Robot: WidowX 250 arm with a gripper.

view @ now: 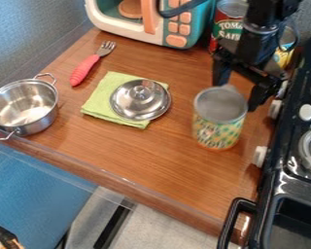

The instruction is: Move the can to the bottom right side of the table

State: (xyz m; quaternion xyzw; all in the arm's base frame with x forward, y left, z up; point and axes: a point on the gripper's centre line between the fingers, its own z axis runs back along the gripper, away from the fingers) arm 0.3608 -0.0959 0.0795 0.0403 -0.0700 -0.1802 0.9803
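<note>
The gripper [239,96] hangs at the upper right, just behind and to the right of the can, its fingers spread apart. One finger comes down at the can's back edge and the other beside its right side; whether either touches it, I cannot tell. Upright on the wooden table [138,158], right of centre, stands the can [217,124], with a green and yellow patterned label and a grey metal top.
A steel pot [25,107] stands at left, near a red-handled fork [85,70]. A metal lid [140,99] rests on a green cloth [99,101]. Behind are a toy microwave [174,26] and a tomato can [231,12]. The black stove [285,182] borders the right side.
</note>
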